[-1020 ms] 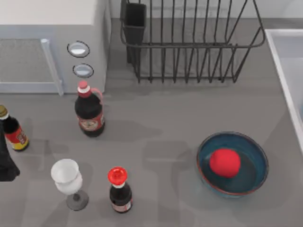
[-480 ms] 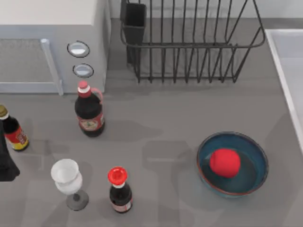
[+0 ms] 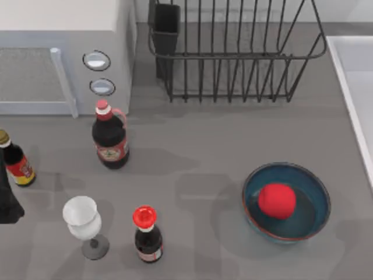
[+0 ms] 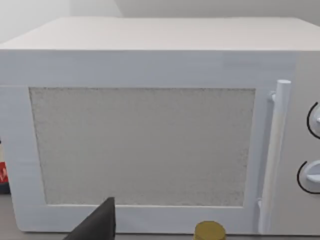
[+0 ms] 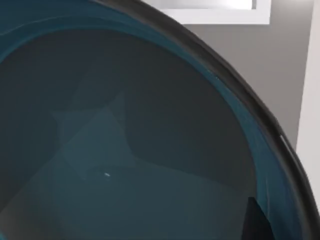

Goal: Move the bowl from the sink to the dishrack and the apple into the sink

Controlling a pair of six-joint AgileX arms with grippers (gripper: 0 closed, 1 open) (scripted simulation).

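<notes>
A teal-blue bowl (image 5: 125, 150) with a dark rim lies right under my right wrist camera, with the sink's pale rim (image 5: 215, 15) behind it. A dark part of my right gripper (image 5: 255, 222) sits at that bowl's rim. In the top view, the red apple (image 3: 277, 200) rests inside a look-alike teal bowl (image 3: 312, 224) on the grey counter, left of the white sink (image 3: 355, 64). The black wire dishrack (image 3: 233, 52) stands at the back with its cutlery cup (image 3: 166, 23). My left arm (image 3: 7, 201) is parked at the left edge.
A white microwave (image 3: 64, 52) fills the back left and faces the left wrist camera (image 4: 150, 125). In front of it stand a cola bottle (image 3: 109, 137), a small yellow-capped bottle (image 3: 16, 160), a red-capped bottle (image 3: 147, 236) and a wine glass (image 3: 83, 221).
The objects on the counter have not moved. Only a faint shadow on the counter at the right has shifted toward the front edge.
</notes>
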